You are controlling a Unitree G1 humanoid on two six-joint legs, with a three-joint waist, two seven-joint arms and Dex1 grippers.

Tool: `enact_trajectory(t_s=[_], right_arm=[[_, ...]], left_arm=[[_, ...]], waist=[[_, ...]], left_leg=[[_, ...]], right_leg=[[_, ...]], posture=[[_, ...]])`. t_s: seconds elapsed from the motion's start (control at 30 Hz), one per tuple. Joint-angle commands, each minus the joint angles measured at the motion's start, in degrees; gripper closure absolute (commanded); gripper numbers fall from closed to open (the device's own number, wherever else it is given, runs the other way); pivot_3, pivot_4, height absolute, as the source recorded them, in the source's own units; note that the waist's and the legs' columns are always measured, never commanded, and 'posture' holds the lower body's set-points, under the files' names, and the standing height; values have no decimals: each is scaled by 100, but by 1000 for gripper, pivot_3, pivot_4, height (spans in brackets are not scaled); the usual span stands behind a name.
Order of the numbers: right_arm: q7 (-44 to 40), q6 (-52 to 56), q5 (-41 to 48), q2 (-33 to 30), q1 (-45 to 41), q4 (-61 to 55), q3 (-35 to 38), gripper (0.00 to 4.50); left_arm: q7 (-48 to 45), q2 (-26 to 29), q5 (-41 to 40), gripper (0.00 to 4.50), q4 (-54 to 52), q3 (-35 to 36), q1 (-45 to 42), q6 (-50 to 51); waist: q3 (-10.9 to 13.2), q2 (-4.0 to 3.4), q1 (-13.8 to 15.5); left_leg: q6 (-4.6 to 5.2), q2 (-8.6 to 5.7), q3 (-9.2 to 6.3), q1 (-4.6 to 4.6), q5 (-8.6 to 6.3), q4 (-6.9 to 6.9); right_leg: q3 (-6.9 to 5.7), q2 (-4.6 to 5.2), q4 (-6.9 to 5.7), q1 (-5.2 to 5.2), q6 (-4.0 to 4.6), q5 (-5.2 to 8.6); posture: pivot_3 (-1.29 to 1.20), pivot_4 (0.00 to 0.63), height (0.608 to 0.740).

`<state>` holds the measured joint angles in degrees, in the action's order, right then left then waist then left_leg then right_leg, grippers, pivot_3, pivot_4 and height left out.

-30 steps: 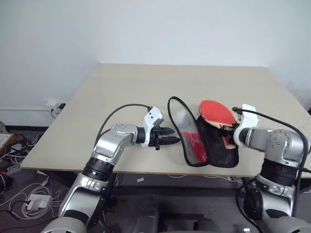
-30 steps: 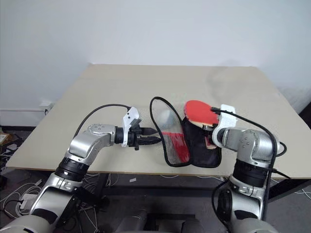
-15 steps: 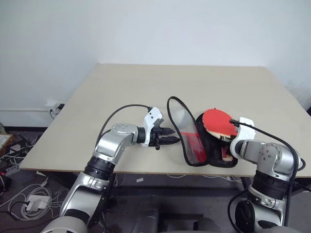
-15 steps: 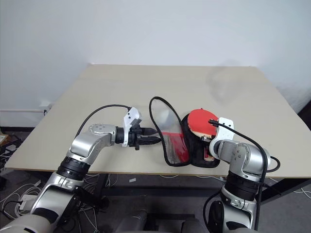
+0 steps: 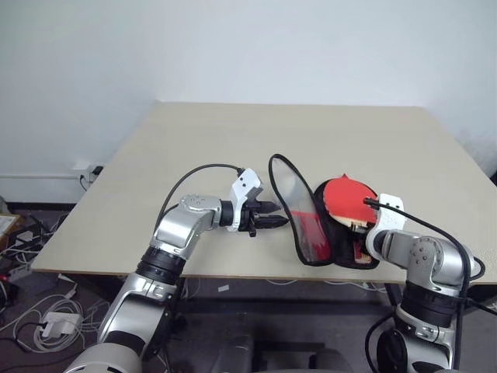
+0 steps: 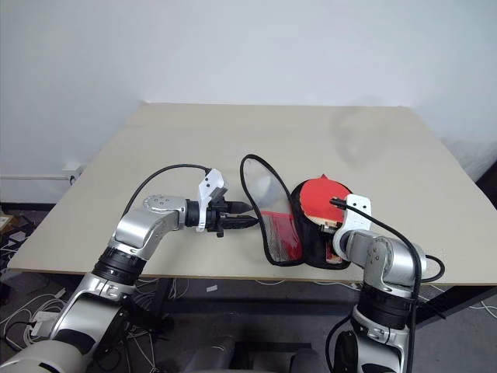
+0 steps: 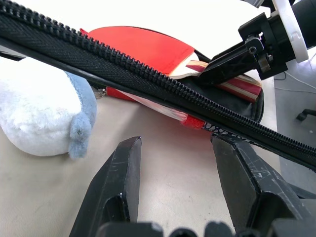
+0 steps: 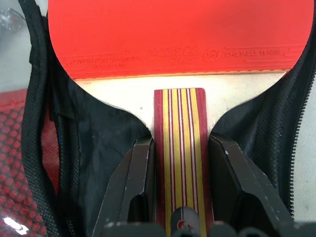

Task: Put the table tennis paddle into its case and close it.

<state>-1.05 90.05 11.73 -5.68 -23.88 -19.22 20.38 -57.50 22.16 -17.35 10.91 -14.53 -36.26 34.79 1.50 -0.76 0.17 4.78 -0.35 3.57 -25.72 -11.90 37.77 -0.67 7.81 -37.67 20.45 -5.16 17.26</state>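
Right hand [image 8: 180, 173] grips the paddle [image 5: 349, 196] by its handle, blade lying in the open case [image 5: 311, 233]. Left hand [image 5: 268, 220] half open, empty, beside the raised flap. Release and zipping remain.

An open case [image 5: 311, 225] lies on the beige table [image 5: 233, 148].

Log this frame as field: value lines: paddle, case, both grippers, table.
paddle: table tennis paddle, red face up, lying in the open case, head partly past the rim
case: case unzipped, flap standing up on its left side
right gripper: right gripper shut on the paddle's striped handle
left gripper: left gripper open, holding nothing, pointing at the flap
table: table, beige; a white and blue plush lies beyond the zip
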Motion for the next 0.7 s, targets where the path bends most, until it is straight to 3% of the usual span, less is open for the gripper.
enact_trajectory(t_s=[0.03,0.3,0.47,0.7], right_arm=[[4,-57,-73,-88,92,-166,-96,2588],[-364,-224,157,-305,-6,-516,-256,241],[-952,-1136,688,-594,-667,-1279,404,241],[-561,-1983,1535,-494,-2331,-953,2635,241]], left_arm=[[-7,-2,42,2154,-38,83,-172,-129],[-42,-23,97,2154,26,76,-190,-169],[-81,-83,71,2154,105,73,-246,-169],[78,-865,228,2154,843,-84,-722,-485]], waist=[[0,0,-1],[0,2,-5],[3,-4,-7],[6,17,68]], left_leg=[[0,0,-1,0,0,0],[-1,1,0,1,0,0],[3,1,-1,1,1,-1],[20,-1,-5,0,8,2]], right_leg=[[0,0,0,0,0,0],[0,0,0,-1,0,0],[1,0,-1,2,0,0],[-3,4,2,-3,0,0]], posture=[[0,0,715],[0,0,715],[0,0,715],[0,0,715]])
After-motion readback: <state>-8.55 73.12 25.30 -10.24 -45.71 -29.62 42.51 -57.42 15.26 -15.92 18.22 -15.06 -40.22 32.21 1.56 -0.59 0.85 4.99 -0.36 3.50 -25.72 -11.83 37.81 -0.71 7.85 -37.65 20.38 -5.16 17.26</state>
